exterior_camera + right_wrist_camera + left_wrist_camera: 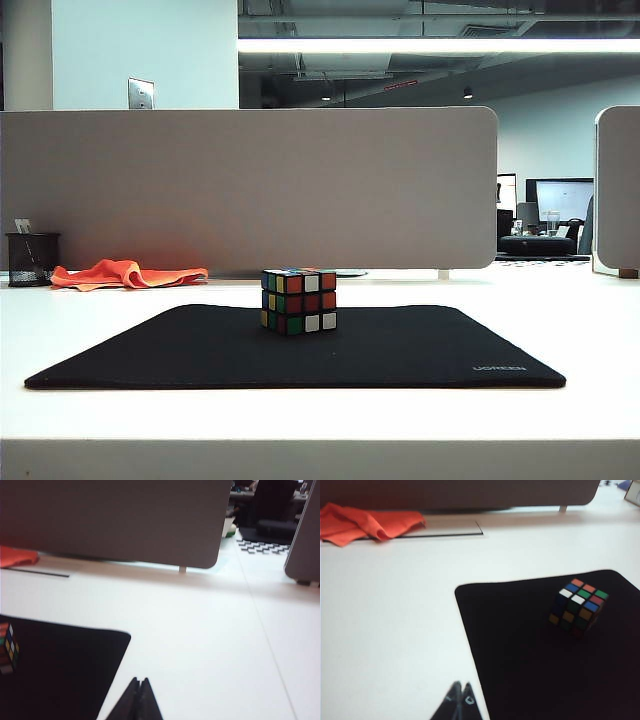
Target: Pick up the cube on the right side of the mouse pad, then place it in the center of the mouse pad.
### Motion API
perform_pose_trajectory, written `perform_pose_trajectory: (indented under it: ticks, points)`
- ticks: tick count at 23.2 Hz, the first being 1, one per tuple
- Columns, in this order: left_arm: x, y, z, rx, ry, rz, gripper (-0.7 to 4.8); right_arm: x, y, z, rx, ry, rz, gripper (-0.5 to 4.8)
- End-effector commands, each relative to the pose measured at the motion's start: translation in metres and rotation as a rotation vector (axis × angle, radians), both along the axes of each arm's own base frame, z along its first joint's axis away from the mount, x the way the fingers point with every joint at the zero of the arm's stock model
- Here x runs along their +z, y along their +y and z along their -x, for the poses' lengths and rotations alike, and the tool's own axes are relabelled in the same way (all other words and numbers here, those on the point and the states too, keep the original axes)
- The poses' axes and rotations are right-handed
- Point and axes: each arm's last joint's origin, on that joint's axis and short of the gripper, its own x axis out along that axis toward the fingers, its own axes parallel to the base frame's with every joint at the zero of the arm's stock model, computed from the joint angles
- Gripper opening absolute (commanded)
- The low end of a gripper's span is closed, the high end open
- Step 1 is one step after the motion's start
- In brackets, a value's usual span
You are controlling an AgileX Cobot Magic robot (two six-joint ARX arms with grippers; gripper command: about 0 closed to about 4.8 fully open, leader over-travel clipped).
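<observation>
Showing fingers (460,692): wrist views only

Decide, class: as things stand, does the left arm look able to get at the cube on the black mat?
Probably yes. The cube sits alone on the mat, with nothing between it and the left gripper, which hangs over the bare table beside the mat. Its jaws are shut, so they must open first.

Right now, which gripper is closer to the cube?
Left, narrowly. The left gripper is shut over the table beside the mouse pad; the cube sits mid-pad. The right gripper, shut, sees it farther off.
</observation>
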Motion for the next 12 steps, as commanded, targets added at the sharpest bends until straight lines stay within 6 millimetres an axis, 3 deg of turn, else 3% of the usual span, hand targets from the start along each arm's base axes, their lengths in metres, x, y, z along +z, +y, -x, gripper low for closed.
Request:
perform_pose_trajectory:
  ticks: [1,8,12]
  points:
    - [-0.011,0.0,0.0,0.002,0.024,0.005,-0.06,-0.016,-0.001,0.003,0.002,-0.014,-0.013,0.03]
    - [-0.042,0.0,-0.004,0.009,0.026,0.029,-0.06,-0.059,-0.001,0.004,0.0,0.044,-0.031,0.03]
    - [-0.045,0.0,-0.005,0.006,-0.015,0.027,-0.06,-0.069,-0.001,0.003,-0.001,0.065,-0.042,0.03]
